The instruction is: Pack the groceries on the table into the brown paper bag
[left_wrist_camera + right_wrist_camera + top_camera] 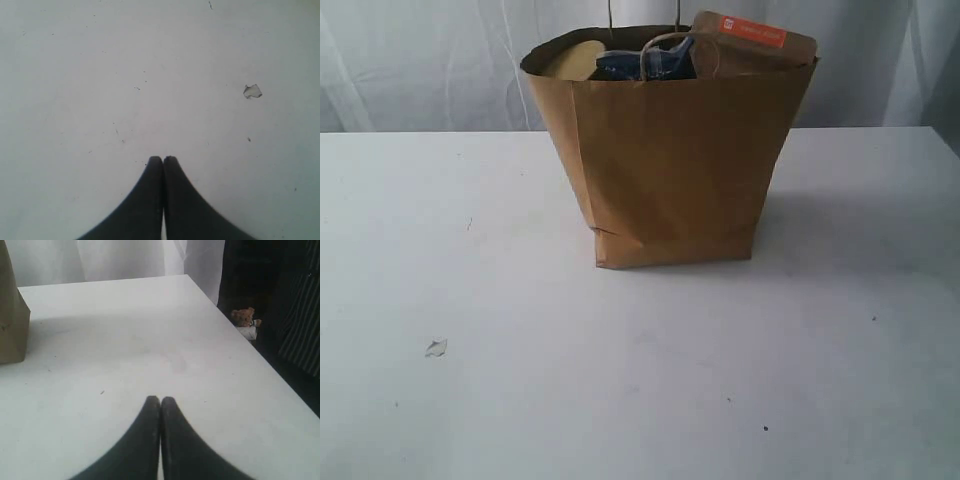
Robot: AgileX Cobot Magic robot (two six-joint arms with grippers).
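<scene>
The brown paper bag stands upright at the middle back of the white table. Out of its top stick the brown red-labelled pouch, something blue and a tan lid. A corner of the bag shows in the right wrist view. Neither arm appears in the exterior view. My left gripper is shut over bare tabletop, holding nothing. My right gripper is likewise shut and empty, over bare table beside the bag.
A small pale flat scrap lies on the table at the front left, also in the left wrist view. The table's right edge drops to a dark floor where a small teddy bear sits. White curtains hang behind.
</scene>
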